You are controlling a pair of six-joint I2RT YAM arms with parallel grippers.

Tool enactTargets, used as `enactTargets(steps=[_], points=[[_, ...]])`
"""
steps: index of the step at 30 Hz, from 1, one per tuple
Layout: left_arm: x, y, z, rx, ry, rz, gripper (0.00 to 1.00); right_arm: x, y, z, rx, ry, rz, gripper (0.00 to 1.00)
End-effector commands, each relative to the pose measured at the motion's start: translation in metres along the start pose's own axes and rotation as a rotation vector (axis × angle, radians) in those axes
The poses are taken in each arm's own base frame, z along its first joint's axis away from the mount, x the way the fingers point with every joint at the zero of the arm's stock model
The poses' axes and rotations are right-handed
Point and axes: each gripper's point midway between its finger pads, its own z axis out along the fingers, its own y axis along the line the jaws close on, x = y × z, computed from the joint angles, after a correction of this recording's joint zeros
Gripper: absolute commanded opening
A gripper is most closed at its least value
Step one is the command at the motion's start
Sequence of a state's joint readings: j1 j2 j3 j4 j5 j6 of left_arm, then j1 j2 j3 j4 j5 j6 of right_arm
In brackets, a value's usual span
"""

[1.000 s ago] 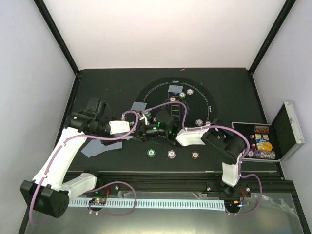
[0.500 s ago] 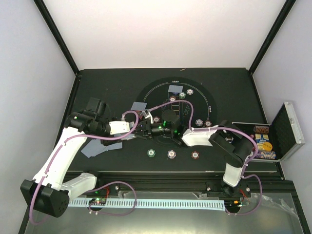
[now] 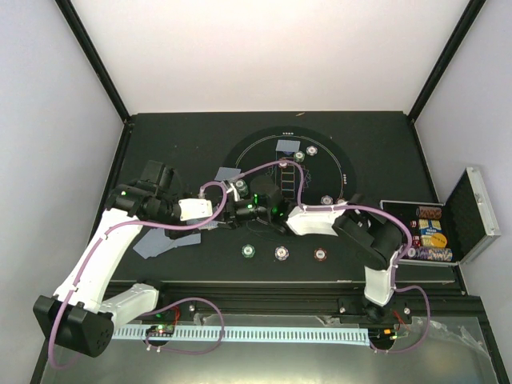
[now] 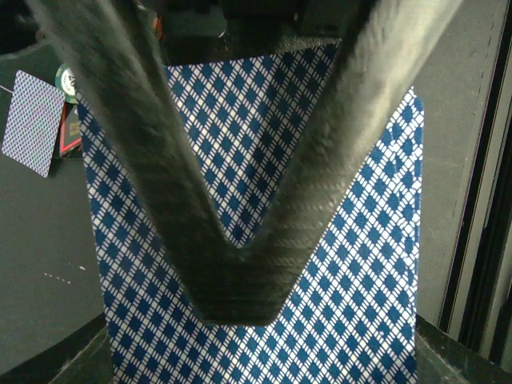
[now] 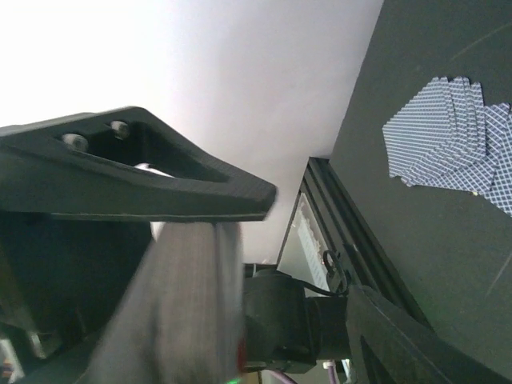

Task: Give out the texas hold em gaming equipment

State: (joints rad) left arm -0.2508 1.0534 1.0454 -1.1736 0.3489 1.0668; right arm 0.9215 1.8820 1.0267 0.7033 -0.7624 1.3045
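Take your bearings from the printed circle (image 3: 320, 172) on the tabletop (image 3: 384, 144). Well outside its left rim, toward the arm bases, a loose fan of cards (image 3: 158, 244) lies flat.

At the circle's left rim your left hand (image 4: 234, 280) is held wide on the blue-backed cards (image 4: 352, 264), with its fingers apart and a dark V across the patterned back. I cannot tell whether that is one card or a stack. Your right hand (image 3: 239, 210) meets it nose to nose just inside that rim. The pictures do not settle whether it is wide or closing, or whether it touches a card.

This looks like a hand-off for dealing. To do it well:
- Hold the left grip firm and level.
- Offer an edge that is clear of the left fingers.
- Let the right hand bite only that edge, shallow, so that a single card slides off.
- Pull along the card's plane rather than upward, or the rest may fan out and drop.

Just outside the circle's near rim a green chip (image 3: 250, 251), a purple-white chip (image 3: 281, 253) and a red-brown chip (image 3: 321, 254) sit in a row, so carry the card above them. Well beyond the right rim stands the open case (image 3: 474, 210).
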Motion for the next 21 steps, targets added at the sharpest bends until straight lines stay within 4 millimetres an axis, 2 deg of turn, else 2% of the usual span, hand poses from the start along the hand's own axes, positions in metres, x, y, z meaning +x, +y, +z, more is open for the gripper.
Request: enactTargets(steps=[1, 4, 8, 13, 16, 21], points=[[-0.008, 0.002, -0.008, -0.017, -0.035, 0.030, 0.02, 0.005, -0.014, 0.006, 0.013, 0.023, 0.032, 0.59], [-0.009, 0.002, -0.009, -0.019, -0.036, 0.031, 0.02, 0.004, -0.025, 0.002, 0.031, 0.013, 0.052, 0.53], [-0.009, 0.002, -0.010, -0.022, -0.038, 0.033, 0.02, 0.002, -0.039, -0.015, 0.054, -0.022, 0.074, 0.49], [-0.011, 0.003, -0.011, -0.024, -0.044, 0.033, 0.02, 0.004, -0.048, -0.031, 0.082, -0.046, 0.079, 0.44], [-0.012, 0.004, -0.011, -0.023, -0.047, 0.032, 0.02, 0.004, -0.047, -0.036, 0.084, -0.054, 0.077, 0.41], [-0.012, 0.004, -0.011, -0.023, -0.045, 0.031, 0.02, 0.000, -0.029, -0.039, 0.063, -0.066, 0.045, 0.38]])
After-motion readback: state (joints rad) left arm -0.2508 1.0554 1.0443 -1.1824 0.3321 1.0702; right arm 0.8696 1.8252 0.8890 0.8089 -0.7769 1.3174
